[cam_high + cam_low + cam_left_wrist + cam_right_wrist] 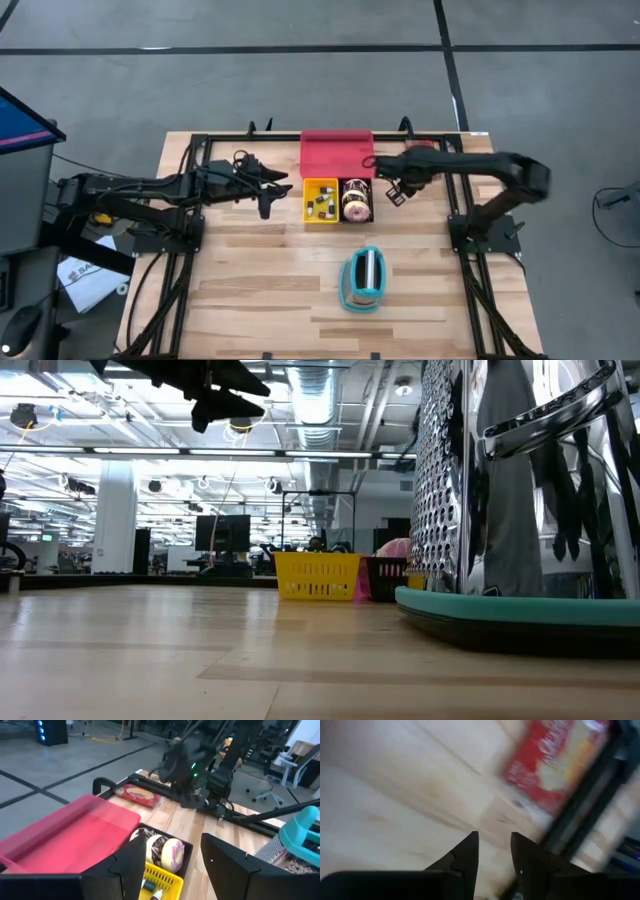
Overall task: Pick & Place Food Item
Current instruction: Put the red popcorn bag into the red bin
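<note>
So the right gripper [388, 189] hangs over the back of the table, right beside the black basket [357, 200] holding the donut [353, 206], and its fingers [465, 855] are parted by a narrow gap with nothing between them. What matters for the next move, I'd guess, is the red snack packet [555, 762]: it lies flat on the wood just ahead of those fingertips, close to the black frame rail, long side running roughly along that rail. Right arm is clearly the nearer one. The left gripper [266, 190] waits on the far side of the yellow basket [320, 201], jaws apart and empty, with the red bin [336, 152] just beyond.
</note>
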Controlling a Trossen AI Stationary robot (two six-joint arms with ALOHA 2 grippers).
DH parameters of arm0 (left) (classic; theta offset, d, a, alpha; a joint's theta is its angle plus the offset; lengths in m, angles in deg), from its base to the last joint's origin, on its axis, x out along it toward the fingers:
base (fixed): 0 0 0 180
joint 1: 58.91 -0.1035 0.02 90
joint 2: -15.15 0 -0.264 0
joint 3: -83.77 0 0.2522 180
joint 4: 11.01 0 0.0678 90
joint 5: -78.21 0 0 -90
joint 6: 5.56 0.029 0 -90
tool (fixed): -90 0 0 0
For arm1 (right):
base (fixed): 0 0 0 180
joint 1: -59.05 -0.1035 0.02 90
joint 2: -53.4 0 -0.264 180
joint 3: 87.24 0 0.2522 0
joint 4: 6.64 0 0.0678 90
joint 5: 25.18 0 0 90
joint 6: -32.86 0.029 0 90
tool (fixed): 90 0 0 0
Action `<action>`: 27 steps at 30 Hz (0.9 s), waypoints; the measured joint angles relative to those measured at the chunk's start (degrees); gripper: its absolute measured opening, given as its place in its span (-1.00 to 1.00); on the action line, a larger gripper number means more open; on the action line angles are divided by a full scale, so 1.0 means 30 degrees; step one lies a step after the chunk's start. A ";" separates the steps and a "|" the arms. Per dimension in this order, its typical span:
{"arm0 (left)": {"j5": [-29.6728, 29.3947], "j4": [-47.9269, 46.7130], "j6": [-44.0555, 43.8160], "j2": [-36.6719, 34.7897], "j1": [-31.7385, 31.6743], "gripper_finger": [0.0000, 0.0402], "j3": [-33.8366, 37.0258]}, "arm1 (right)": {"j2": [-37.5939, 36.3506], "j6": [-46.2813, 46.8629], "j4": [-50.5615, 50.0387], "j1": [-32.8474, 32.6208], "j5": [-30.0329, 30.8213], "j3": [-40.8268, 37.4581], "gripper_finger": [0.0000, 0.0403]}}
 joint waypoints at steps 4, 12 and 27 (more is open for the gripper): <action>0.0010 0.0571 -0.0023 0.0147 -0.0603 -0.07 0.0000 | 0.2720 0.0182 -0.0259 0.0259 0.0980 0.0727 -0.48; 0.0007 0.1466 -0.0438 0.0023 -0.1116 -0.07 -0.0015 | 0.5251 0.1408 -0.0188 0.0400 0.1855 0.0456 -0.48; 0.0015 0.1399 -0.2098 0.0023 -0.1116 -0.07 -0.0015 | 0.3144 0.1858 0.5139 0.1064 0.4077 -0.3927 -0.48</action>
